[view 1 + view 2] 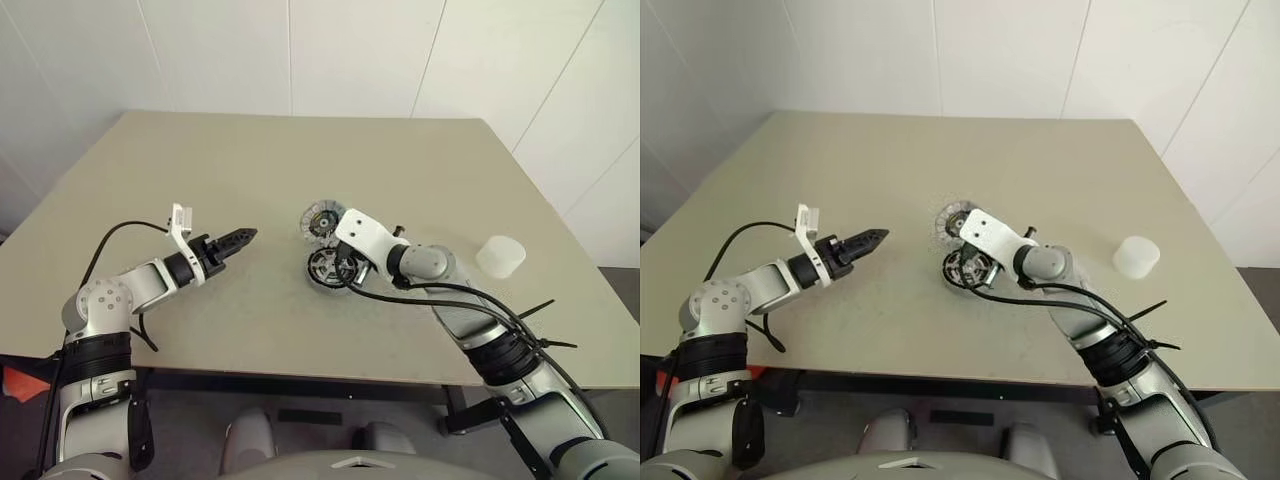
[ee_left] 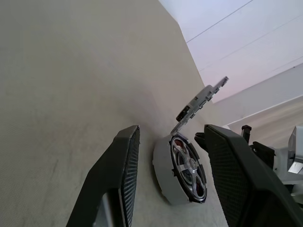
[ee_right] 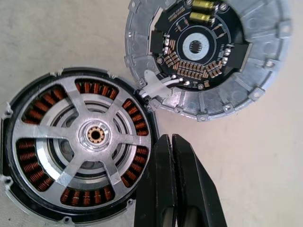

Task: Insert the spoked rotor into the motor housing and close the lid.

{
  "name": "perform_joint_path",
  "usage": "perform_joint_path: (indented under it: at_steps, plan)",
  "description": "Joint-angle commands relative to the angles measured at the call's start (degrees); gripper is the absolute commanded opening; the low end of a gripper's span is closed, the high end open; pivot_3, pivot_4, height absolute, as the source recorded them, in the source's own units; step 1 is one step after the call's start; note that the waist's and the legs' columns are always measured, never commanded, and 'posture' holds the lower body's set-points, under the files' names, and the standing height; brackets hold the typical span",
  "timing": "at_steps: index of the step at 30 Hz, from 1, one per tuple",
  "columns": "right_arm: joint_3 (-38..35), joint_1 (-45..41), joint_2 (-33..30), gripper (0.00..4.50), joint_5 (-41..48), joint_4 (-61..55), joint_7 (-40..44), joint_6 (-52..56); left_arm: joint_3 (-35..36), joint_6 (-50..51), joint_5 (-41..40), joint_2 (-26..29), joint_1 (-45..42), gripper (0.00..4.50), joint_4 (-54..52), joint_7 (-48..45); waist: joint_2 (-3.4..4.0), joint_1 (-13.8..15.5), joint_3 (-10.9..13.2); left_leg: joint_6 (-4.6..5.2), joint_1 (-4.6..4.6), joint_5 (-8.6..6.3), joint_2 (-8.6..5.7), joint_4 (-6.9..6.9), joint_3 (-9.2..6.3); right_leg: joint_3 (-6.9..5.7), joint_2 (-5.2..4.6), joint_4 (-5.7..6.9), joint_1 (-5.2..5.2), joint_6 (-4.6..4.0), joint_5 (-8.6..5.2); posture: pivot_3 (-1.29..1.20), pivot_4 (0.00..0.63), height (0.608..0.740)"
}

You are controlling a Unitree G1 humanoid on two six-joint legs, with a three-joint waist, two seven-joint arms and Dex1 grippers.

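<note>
**Rotor seated, lid not yet closed**

The spoked rotor (image 3: 92,137) sits inside the motor housing (image 3: 9,156); copper windings show between its spokes. Insertion looks done, though I cannot confirm it is fully seated. The lid (image 3: 208,56) lies just beside the housing, circuit side up, joined to it by short white wires (image 3: 163,85), so closing remains. My right pincer (image 3: 171,142) is clenched and empty, its tips just beside the housing rim. My left pincer (image 2: 170,156) hangs released, empty, well apart from the housing. A translucent white cup (image 1: 500,256) stands beyond my right arm.
</note>
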Motion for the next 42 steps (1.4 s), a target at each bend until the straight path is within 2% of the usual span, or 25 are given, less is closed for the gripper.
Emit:
perform_joint_path:
  at_steps: [1,7,15,21,30,35,42]
  plan:
    - [-0.30,-1.43,-1.09,0.02,-0.06,-5.42,1.68,1.10,0.31,-0.84,-0.22,0.40,-1.58,2.30,-0.71,-0.88,0.01,0.05,0.01,0.00,0.00,0.00,0.00,0.00,0.00,0.00,0.00,0.00,0.00,0.00,0.00,0.00,0.000,0.740]
    - [-0.03,-0.90,-1.18,0.02,1.43,-8.49,4.14,3.58,0.35,-0.75,-0.17,0.58,-1.64,2.30,-0.42,-1.10,0.01,0.05,0.01,0.00,0.04,0.00,0.01,0.00,0.00,0.01,0.00,0.03,0.01,0.00,0.00,0.00,0.000,0.740]
    - [2.94,2.77,2.07,0.02,1.06,-2.02,2.44,2.73,0.40,-0.71,0.36,1.04,-1.78,2.30,-0.04,-1.38,0.02,0.01,0.01,0.00,0.03,0.00,0.00,-0.01,0.00,0.00,0.00,0.02,0.00,0.00,0.00,0.00,0.000,0.740]
    - [2.68,2.17,1.83,0.02,0.33,-0.26,1.66,1.20,1.31,-1.61,1.26,2.05,-2.47,2.30,1.15,-1.55,-0.01,-0.02,-0.01,0.04,0.29,-0.03,0.00,-0.01,0.00,0.02,0.00,0.06,0.20,0.01,-0.01,0.00,0.000,0.740]
    - [-0.05,-0.95,-0.92,0.02,3.32,-9.61,6.29,4.23,0.59,-2.19,1.57,2.19,-3.19,2.30,1.89,-2.07,0.00,0.11,0.01,-0.01,0.12,0.01,0.00,-0.02,-0.01,0.02,0.00,0.05,0.08,0.01,0.00,0.00,0.000,0.740]
    - [-0.10,-0.51,-0.27,0.02,5.00,-10.19,6.37,6.28,0.39,-2.12,1.89,2.28,-3.46,2.30,2.24,-2.34,0.00,0.10,0.01,-0.03,0.09,0.01,0.02,-0.12,-0.01,0.00,0.02,0.00,0.01,0.00,0.00,0.00,0.000,0.740]
    - [0.10,4.23,4.57,0.02,7.35,0.56,3.32,4.73,0.62,-1.65,2.26,2.90,-3.27,2.30,2.07,-2.52,0.02,0.04,0.02,-0.02,0.11,0.01,0.01,-0.10,0.00,0.01,0.01,0.02,0.03,-0.01,-0.01,0.00,0.000,0.740]
